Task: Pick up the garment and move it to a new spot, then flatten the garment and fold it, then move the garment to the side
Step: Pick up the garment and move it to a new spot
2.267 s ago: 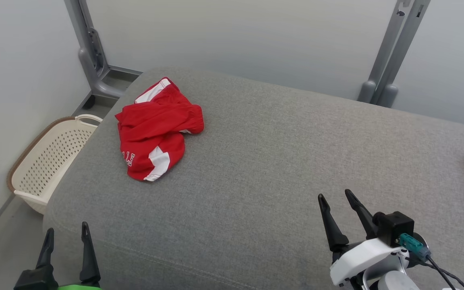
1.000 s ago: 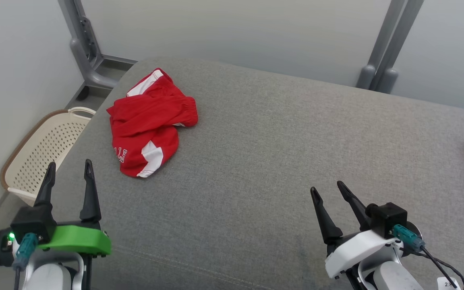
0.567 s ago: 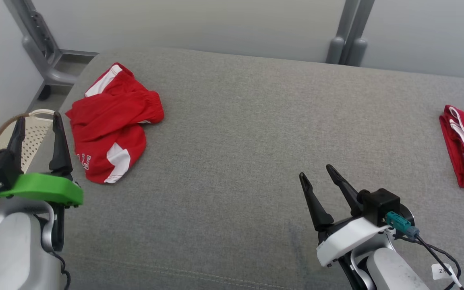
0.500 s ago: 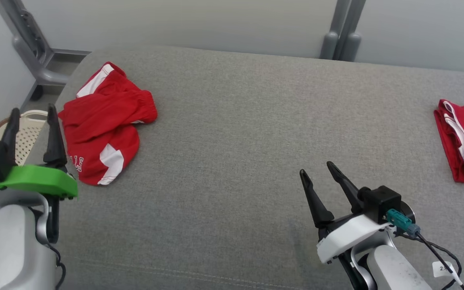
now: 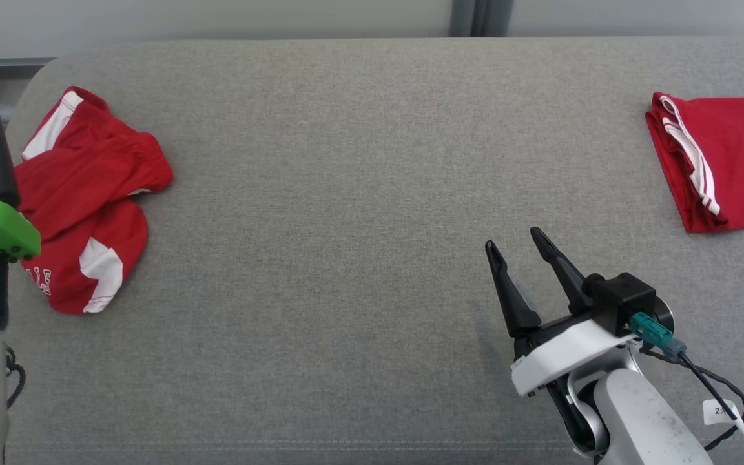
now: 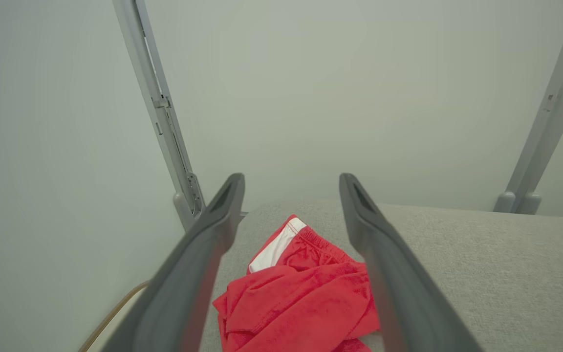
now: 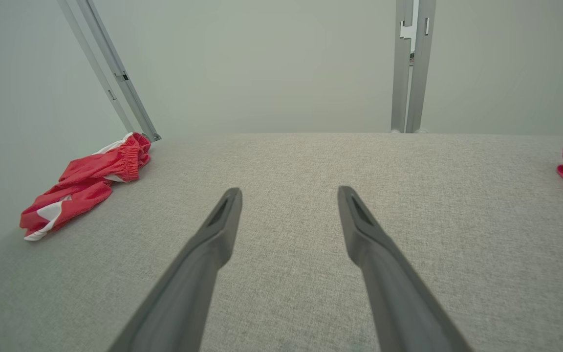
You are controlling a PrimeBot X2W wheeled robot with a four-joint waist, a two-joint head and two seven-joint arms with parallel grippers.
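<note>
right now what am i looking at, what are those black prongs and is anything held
This is a two-armed robot. One picture comes from a camera on its head, looking down at a grey padded surface. The other two come from cameras on its wrists, each looking along its own two fingers. The prongs are those fingers: the left gripper and right gripper, both open and holding nothing. A crumpled red and white garment lies at the left end, just ahead of the left gripper. A folded red garment lies at the right end.
</note>
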